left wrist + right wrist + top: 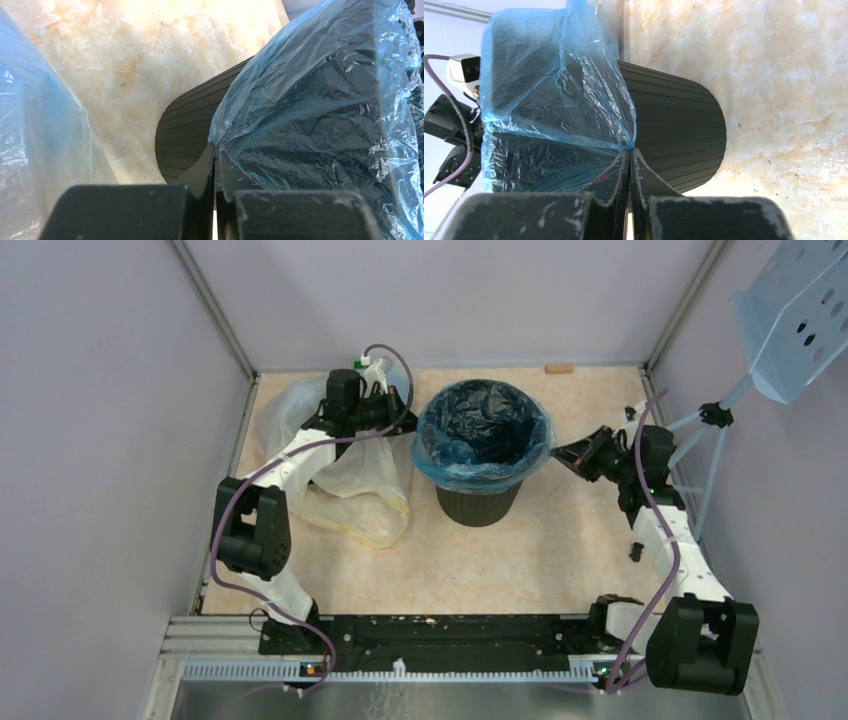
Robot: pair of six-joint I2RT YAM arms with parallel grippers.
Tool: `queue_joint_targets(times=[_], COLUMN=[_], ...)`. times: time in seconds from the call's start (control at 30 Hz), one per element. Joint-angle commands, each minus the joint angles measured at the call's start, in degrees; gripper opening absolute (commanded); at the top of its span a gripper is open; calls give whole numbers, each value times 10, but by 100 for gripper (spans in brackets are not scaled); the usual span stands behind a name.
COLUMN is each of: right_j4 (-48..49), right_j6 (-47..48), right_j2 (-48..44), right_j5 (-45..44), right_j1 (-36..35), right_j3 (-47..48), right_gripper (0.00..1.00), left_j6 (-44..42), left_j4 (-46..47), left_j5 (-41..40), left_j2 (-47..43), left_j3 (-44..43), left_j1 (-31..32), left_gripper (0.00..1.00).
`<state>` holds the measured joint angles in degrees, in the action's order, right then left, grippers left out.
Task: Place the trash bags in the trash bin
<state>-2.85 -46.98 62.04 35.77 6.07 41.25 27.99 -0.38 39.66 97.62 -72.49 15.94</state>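
Trash bin (478, 502), round, black and finely ribbed, stands upright near the middle of the pale marbled counter (560, 550), a little toward the far wall. Just beside it on the left lies a big clear yellowish plastic bag (350, 495), crumpled, and the left arm reaches over it. The blue trash bag (480, 472) sits in the bin: its thin glossy film lines the inside and is folded outward over the rim, hanging as a wrinkled skirt around the upper part of the black wall. The left claw (405, 410) is at the left side of the rim, its two fingers pressed together and pinching the edge of the blue film. The right claw (562, 453) is at the right side of the rim, also closed, with a gathered corner of the film caught between its tips. A small wooden block (559, 368) lies at the far edge of the counter, well apart from the bin.
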Motion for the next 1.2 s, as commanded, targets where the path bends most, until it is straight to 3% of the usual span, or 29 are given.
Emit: queue_joint_targets(times=[0.0,0.13,0.3,0.4,0.47,0.57,0.63,0.77,0.8,0.9,1.0,1.17], right_j4=[11,48,21,-48,-132,-248,-299,-361,-383,-437,-479,-497], right_j6=[21,23,51,93,156,228,255,288,298,326,343,356], right_j2=[13,45,57,40,6,-13,-10,12,24,83,137,198], right_j5=[-12,2,-15,-56,-150,-288,-321,-353,-363,-366,-374,-389], right_j1=[4,-2,-11,-11,-24,-55,-75,-157,-188,-284,-346,-403], right_j3=[-20,-41,-24,17,69,175,231,331,357,433,484,512], right_gripper=[0,0,0,16,27,36,36,24,18,1,0,0], left_j6=[-6,0,12,12,13,18,20,23,23,18,20,56], left_j4=[12,15,35,37,41,54,57,60,56,30,-8,-27], left_j5=[11,20,19,19,20,25,28,25,17,-20,-77,-139], left_j2=[-1,11,15,18,21,25,27,19,10,-27,-85,-224], left_j3=[5,12,27,27,31,37,38,40,40,47,67,179], left_j1=[0,0,1,0,1,1,1,1,1,0,-3,-3], left_gripper=[0,0,0,0,0,0,0,0,2,26,45,62])
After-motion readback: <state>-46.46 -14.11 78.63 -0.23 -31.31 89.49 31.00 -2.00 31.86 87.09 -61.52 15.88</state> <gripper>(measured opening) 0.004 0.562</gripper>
